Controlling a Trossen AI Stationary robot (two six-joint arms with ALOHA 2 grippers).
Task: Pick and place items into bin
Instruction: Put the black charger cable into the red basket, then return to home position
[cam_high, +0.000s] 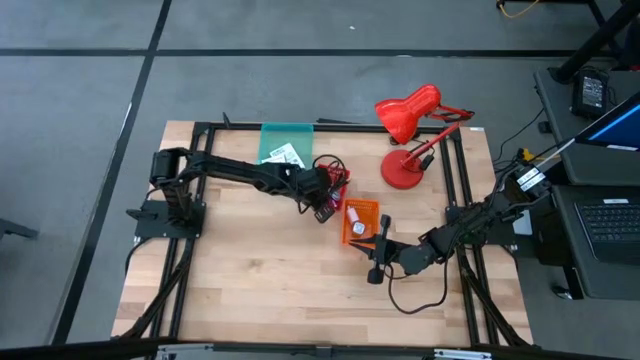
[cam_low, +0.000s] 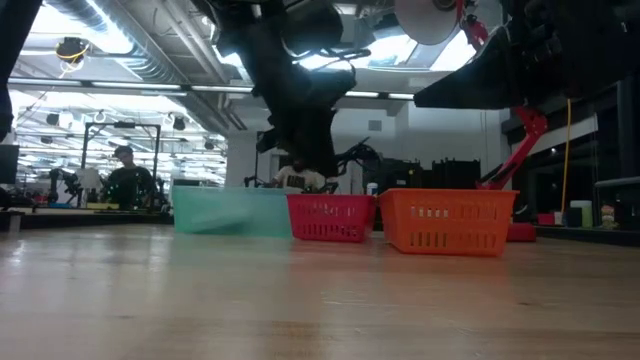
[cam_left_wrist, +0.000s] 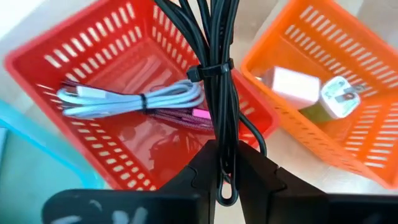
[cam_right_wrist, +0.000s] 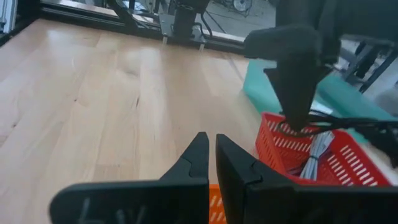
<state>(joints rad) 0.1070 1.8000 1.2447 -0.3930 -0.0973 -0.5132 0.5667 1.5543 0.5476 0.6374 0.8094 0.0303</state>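
Holding a bundled black cable (cam_left_wrist: 214, 74) between nearly closed fingers, our left tool (cam_left_wrist: 227, 177) hangs directly over the red bin (cam_left_wrist: 81, 56). The cable's long axis runs straight out from the tool, in line with the fingers, and a tie cinches the strands partway along. Its looped end pokes back through the fingers toward the wrist, while the rest of the bundle reaches forward past the bin's far rim.

We judge the sorting well under way. Beneath the tool, the red bin already holds a coiled white cable (cam_left_wrist: 124, 99) and a dark red cable (cam_left_wrist: 177, 117), lying crosswise to the black one. Just beside the tool, the orange bin (cam_left_wrist: 348, 143) contains a pale pink charger block (cam_left_wrist: 289, 87) and a white plug piece (cam_left_wrist: 339, 96). The teal bin (cam_high: 287, 140), on the side of the red bin away from the orange one, has white cards (cam_high: 284, 154) in it. What is left here, as we see it, is to let the black cable go into the red bin.

Our right tool (cam_right_wrist: 211, 162) waits low over the desk (cam_high: 260, 270) with its fingers pressed together and nothing between them, the orange bin just ahead of it.
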